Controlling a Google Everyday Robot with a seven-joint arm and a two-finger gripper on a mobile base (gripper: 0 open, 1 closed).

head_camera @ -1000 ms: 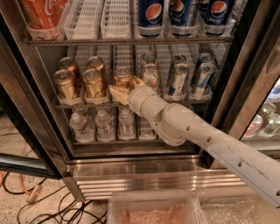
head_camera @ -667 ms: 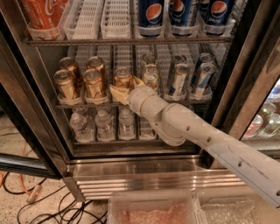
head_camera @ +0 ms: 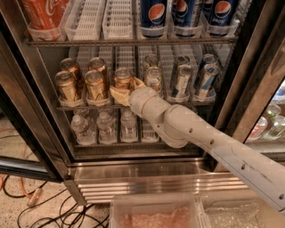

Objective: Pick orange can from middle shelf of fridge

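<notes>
Camera view: the claw (head_camera: 126, 90) pinches the orange can (head_camera: 122, 77), third lane of the middle shelf (head_camera: 201, 103) in the fridge (head_camera: 147, 180); beside its ribbed steel base, black cables (head_camera: 50, 213) trail over speckled floor (head_camera: 13, 213).

Pepsi cans (head_camera: 156, 13) and Coca-Cola can (head_camera: 44, 15) above the end effector (head_camera: 127, 90)

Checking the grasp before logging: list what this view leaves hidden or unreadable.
Camera view:
- Orange can: lower half hidden by the gripper, at the middle shelf's front.
- Can lettering: blurred.
- Pepsi cans: tops cut off by the top edge.
- Bottom rack's right side: hidden by the arm.
</notes>
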